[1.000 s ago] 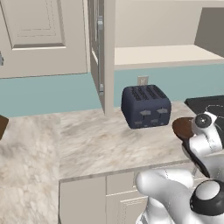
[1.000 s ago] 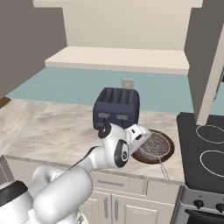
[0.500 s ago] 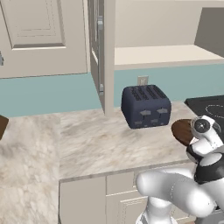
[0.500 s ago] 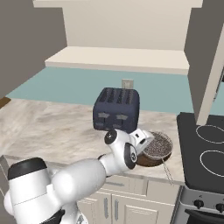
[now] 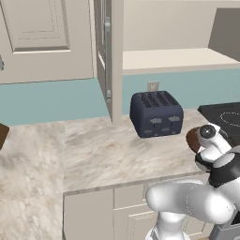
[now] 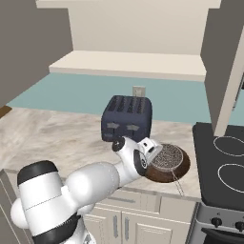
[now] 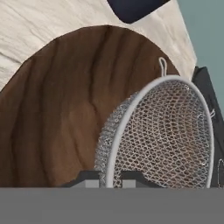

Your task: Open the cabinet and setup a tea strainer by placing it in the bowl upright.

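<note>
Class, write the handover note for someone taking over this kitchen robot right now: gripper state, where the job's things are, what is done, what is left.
Gripper: shut on the tea strainer's rim, low over the bowl.
Tea strainer: in the bowl, mesh cup open side up, thin handle sticking out over the bowl's edge toward the counter front.
Bowl: on the counter between the toaster and the stove.
Cabinet: door open, shelf bare as far as can be seen.
Done: cabinet opened, strainer brought to the bowl.
Left: release, check that it stays upright, withdraw.

bowl (image 5: 192,139): mostly behind arm | tea strainer (image 7: 162,135): lower part cut off
</note>
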You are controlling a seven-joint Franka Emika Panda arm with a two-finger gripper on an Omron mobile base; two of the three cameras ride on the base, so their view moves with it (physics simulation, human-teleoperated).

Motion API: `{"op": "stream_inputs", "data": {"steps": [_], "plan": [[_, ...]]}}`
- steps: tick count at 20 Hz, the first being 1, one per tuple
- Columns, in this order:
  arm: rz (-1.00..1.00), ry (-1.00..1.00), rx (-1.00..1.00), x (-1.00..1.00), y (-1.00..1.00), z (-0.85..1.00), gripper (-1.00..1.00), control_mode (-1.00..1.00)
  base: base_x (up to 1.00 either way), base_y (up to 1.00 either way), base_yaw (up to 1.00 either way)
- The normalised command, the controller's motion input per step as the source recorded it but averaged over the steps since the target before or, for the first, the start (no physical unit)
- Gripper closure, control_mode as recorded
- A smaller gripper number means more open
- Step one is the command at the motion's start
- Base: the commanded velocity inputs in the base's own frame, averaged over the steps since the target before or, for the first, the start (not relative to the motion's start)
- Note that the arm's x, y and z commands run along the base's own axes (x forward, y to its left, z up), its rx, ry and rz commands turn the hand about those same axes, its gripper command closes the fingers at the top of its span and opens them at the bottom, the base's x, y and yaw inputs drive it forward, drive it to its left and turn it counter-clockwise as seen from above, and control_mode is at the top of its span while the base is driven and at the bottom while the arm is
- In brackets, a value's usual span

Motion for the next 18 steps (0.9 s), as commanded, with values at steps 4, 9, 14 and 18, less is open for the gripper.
{"op": "stream_inputs", "data": {"steps": [4, 9, 14, 18], "plan": [[0.0, 0.28, 0.0, 0.04, 0.27, 0.0, 1.0, -1.0, 0.0, 0.0, 0.0], [0.0, 0.24, 0.0, 0.14, 0.06, 0.0, 1.0, -1.0, 0.0, 0.0, 0.0], [0.0, 0.06, 0.0, 0.11, 0.0, 0.0, 1.0, -1.0, 0.0, 0.0, 0.0], [0.0, 0.01, 0.0, 0.0, 0.0, -0.04, 1.0, -1.0, 0.0, 0.0, 0.0]]}}
